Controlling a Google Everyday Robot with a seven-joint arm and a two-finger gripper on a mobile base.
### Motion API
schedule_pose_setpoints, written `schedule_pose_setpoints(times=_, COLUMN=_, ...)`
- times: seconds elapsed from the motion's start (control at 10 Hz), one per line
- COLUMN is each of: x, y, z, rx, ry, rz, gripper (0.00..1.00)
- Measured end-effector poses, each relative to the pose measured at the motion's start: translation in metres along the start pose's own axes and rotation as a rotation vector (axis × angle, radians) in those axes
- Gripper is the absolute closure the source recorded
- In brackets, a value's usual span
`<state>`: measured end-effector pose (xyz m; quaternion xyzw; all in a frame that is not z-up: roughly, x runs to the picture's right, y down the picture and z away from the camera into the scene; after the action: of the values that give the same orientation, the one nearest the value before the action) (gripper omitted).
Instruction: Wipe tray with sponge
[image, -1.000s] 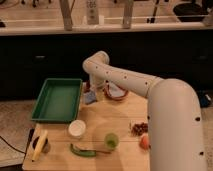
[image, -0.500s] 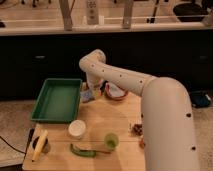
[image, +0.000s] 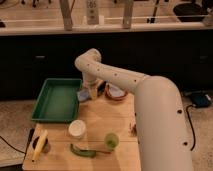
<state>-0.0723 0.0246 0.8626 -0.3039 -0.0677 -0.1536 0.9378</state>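
Observation:
A green tray (image: 56, 100) sits at the back left of the wooden table (image: 100, 150). My gripper (image: 88, 94) hangs from the white arm (image: 125, 82) just off the tray's right edge, low over the table. A bluish and tan thing that looks like the sponge (image: 84, 94) is at the gripper, next to the tray's right wall. The arm hides how it is gripped.
A red-rimmed bowl (image: 116, 93) stands right of the gripper. A white cup (image: 77, 128), a green cup (image: 111, 140) and a green pepper (image: 82, 151) lie at the front. A banana (image: 39, 145) lies at the front left edge.
The arm has shifted slightly left, keeping the gripper near the tray's right edge. The robot's body fills about as much of the right side as before.

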Motion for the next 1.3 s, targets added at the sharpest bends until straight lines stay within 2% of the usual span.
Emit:
schedule_pose_setpoints(times=0.6, x=-0.014, y=-0.023, z=0.003, rx=0.010, ry=0.018, rz=-0.030, gripper=0.98)
schedule_pose_setpoints(times=0.8, x=-0.027, y=-0.031, z=0.006, rx=0.020, ry=0.012, rz=-0.055, gripper=0.98)
schedule_pose_setpoints(times=1.3, x=-0.033, y=-0.042, z=0.012, rx=0.041, ry=0.008, rz=-0.080, gripper=0.98)
